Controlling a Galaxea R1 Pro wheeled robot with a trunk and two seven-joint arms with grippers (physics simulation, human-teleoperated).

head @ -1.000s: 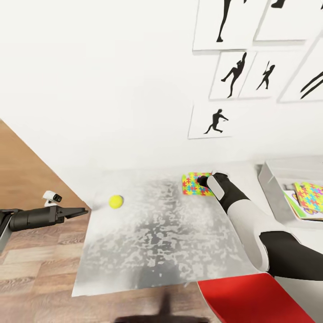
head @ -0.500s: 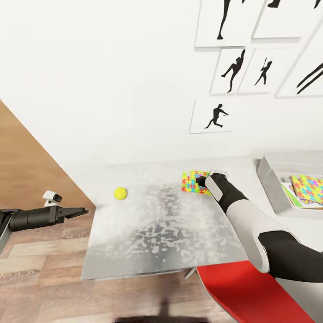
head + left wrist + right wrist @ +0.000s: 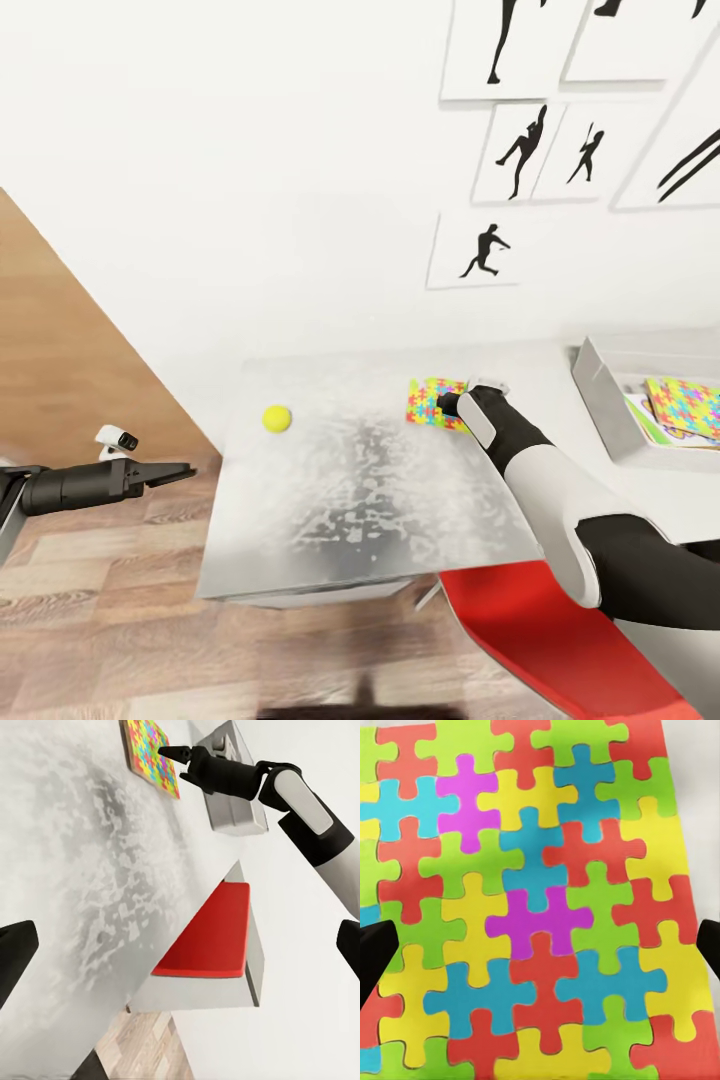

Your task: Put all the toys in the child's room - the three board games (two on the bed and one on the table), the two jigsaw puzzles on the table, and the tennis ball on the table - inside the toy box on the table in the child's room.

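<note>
Camera drifts between frames, so the whole scene slides, but the right pincer point(image 3: 447, 404) holds its station over the jigsaw puzzle point(image 3: 436, 403) lying flat on the surface point(image 3: 360, 500), near the wall. Its fingers are spread wide, gripping nothing, the puzzle's bright pieces sprawling between the two dark tips in the wrist view. Left pincer point(image 3: 172, 471) hangs out over the floor, also wide open and empty. Tennis ball point(image 3: 277, 418) sits well apart; the toy box point(image 3: 597, 400) waits to the right with another puzzle inside. Risk now: that board is thin and flat, so closing tips could skate across it or shove it against the wall.
</note>
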